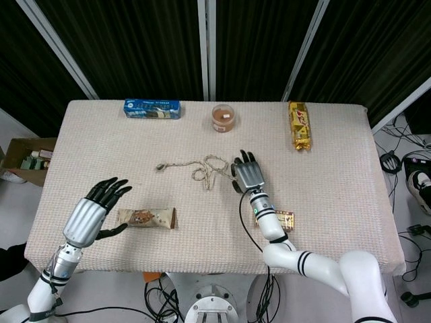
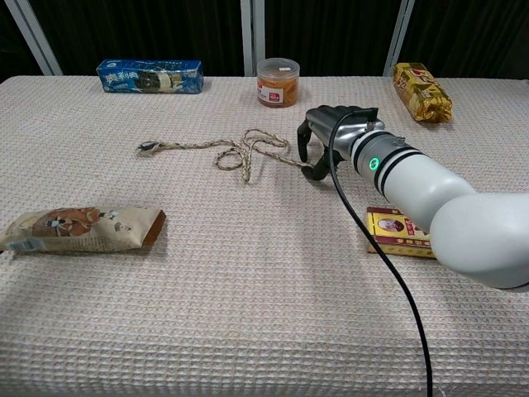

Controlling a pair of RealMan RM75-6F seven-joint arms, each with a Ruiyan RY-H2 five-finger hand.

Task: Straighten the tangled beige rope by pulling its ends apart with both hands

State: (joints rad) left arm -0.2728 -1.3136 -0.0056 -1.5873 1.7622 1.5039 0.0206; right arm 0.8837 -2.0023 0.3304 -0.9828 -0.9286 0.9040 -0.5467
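Note:
The tangled beige rope [image 1: 207,166] [image 2: 246,150] lies mid-table, its loops in the middle and its left end [image 2: 147,147] free. My right hand [image 1: 248,175] [image 2: 335,132] is over the rope's right end and hides it. Its fingers [image 2: 304,139] hang down behind the rope and the thumb [image 2: 313,172] reaches the cloth in front, apart, with the rope running between them. No grip on the rope shows. My left hand [image 1: 94,212] hovers open at the table's near left, far from the rope, and shows only in the head view.
A wrapped snack bar [image 1: 147,217] [image 2: 78,229] lies beside my left hand. A red-and-yellow box [image 1: 284,219] [image 2: 397,233] sits partly under my right forearm. Along the far edge stand a blue biscuit box [image 1: 152,108], a jar [image 1: 223,118] and a yellow packet [image 1: 300,126].

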